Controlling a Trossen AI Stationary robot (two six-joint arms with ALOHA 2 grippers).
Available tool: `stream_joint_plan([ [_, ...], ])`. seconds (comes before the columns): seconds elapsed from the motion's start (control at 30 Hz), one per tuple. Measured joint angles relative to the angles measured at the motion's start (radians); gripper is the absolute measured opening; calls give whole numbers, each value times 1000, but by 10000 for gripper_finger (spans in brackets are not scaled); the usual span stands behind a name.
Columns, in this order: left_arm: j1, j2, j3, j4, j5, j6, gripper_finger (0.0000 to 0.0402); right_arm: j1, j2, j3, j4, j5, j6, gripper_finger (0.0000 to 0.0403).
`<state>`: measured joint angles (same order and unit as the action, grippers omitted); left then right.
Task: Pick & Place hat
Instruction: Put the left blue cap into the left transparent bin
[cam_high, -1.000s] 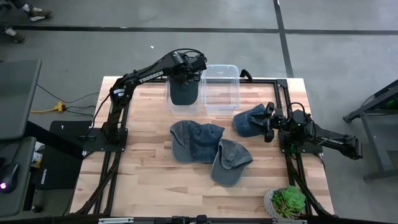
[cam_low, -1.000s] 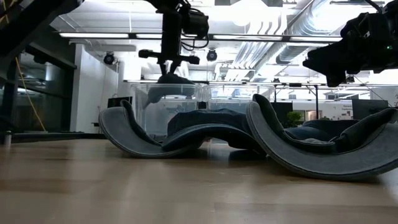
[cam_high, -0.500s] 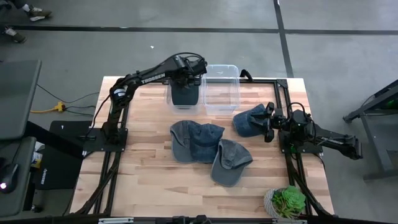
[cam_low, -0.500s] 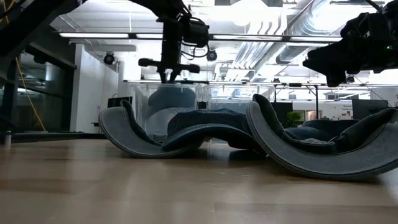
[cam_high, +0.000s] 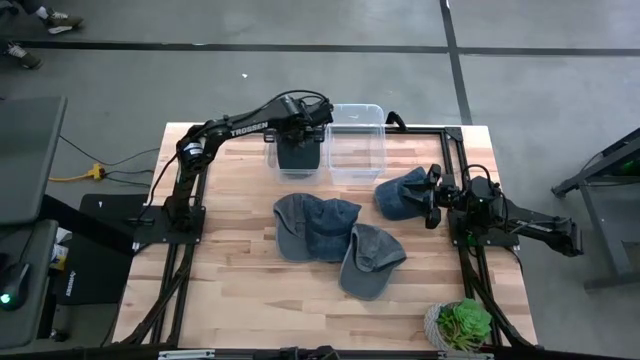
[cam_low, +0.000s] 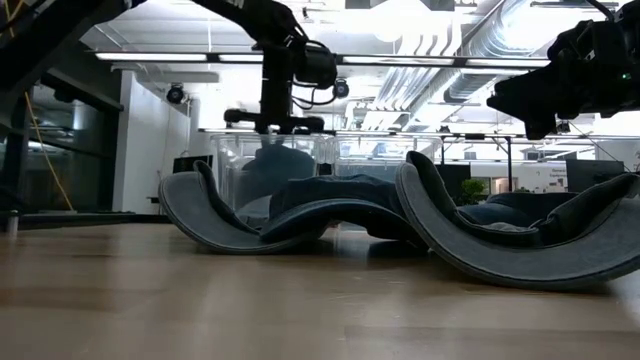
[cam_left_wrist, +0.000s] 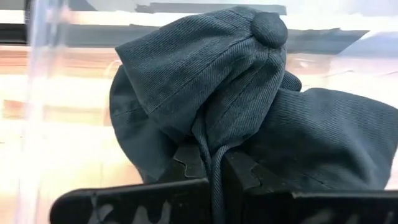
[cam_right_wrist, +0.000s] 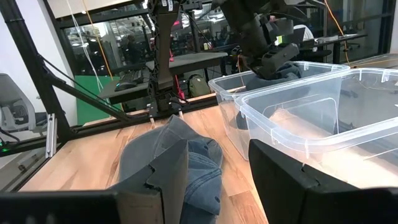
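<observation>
A dark blue denim hat (cam_high: 298, 156) sits bunched inside the left of two clear bins (cam_high: 274, 168) at the table's far side; its top button (cam_left_wrist: 268, 28) shows in the left wrist view. My left gripper (cam_high: 300, 138) (cam_left_wrist: 211, 163) is above that bin, shut on the hat. My right gripper (cam_high: 430, 195) (cam_right_wrist: 217, 155) waits open near the right edge, its fingers level and well above another blue hat (cam_high: 402, 194) (cam_right_wrist: 163, 149) lying on the wood. My left gripper pinches a raised fold of the hat's crown (cam_left_wrist: 211, 140) between its two fingers (cam_left_wrist: 186, 163), coming from above and pointing down into the bin. The hat is slumped and bunched below the fingers inside the bin, its cloth slack.
Two more blue hats (cam_high: 312, 226) (cam_high: 370, 258) overlap at the table's middle. The second clear bin (cam_high: 357, 140) stands right of the first. A potted plant (cam_high: 462, 323) is at the near right corner. Bare wood lies at the near left.
My left gripper has gone down into the left bin, still shut on the hat. The hat, which hung long at the bin's rim, has sunk inside and bunched up shorter.
</observation>
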<state>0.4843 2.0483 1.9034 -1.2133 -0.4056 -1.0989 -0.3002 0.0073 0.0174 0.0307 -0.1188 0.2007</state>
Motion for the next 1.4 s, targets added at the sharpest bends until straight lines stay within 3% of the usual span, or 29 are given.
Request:
stream_joint_plan([
  [0.33,0,0,-1,23,24,24,42,0,0,0,0,0,0,165],
  [0.63,0,0,-1,29,-21,25,134,0,0,0,0,0,0,165],
  [0.87,0,0,30,33,0,62,194,0,0,0,0,0,0,165],
  [1.4,-5,-1,202,-81,37,152,202,0,0,0,0,0,0,165],
])
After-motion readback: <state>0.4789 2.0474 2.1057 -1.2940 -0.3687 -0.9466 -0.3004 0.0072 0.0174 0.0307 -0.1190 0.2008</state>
